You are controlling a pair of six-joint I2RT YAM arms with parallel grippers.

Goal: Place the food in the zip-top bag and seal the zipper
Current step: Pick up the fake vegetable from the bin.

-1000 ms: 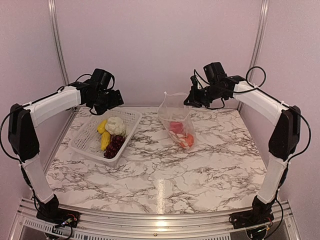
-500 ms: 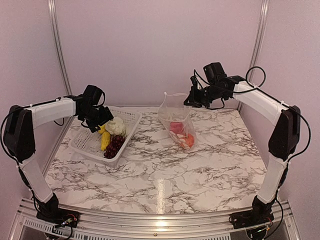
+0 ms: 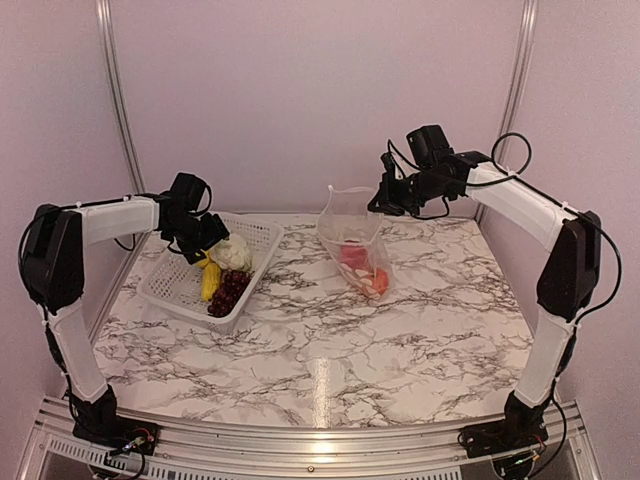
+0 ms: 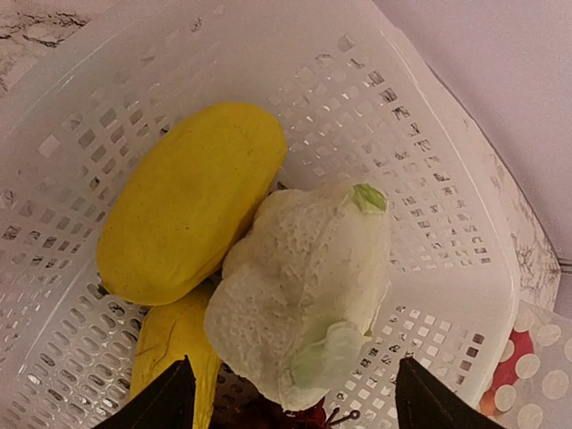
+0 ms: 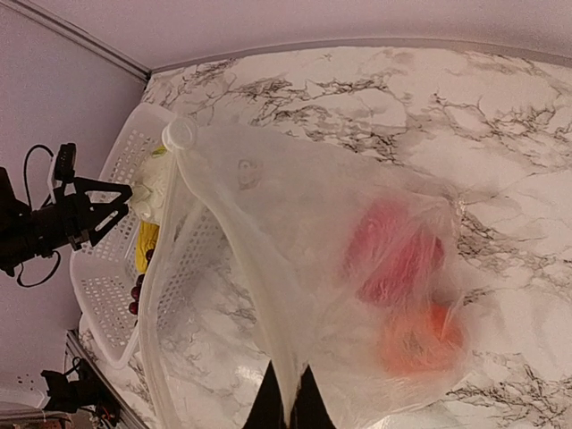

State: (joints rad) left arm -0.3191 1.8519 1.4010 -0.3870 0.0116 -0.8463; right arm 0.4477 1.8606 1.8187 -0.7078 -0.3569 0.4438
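My right gripper (image 3: pixel 378 205) (image 5: pixel 288 393) is shut on the mouth edge of the clear zip-top bag (image 3: pixel 352 235) (image 5: pixel 295 232) and holds it upright, mouth open. The pale zipper (image 5: pixel 147 295) runs along that mouth. A red pepper (image 5: pixel 398 255) and an orange fruit (image 5: pixel 420 335) lie in the bag's bottom. My left gripper (image 3: pixel 210 245) (image 4: pixel 292 362) is open, at about the height of the white basket's rim, just above the white cauliflower (image 4: pixel 304 277). Beside the cauliflower are two yellow pieces (image 4: pixel 188 201) (image 4: pixel 174 344), and dark grapes (image 3: pixel 228 292) lie just in front.
The basket's perforated walls (image 4: pixel 429 179) rise around the food. The basket stands at the back left of the marble table (image 3: pixel 330 340), near the left wall and its metal post (image 3: pixel 120 110). The bag's bottom rests on the table at the back centre.
My left arm has come down from above the basket to the cauliflower, and its jaws have narrowed a little. The right arm and bag have not moved.
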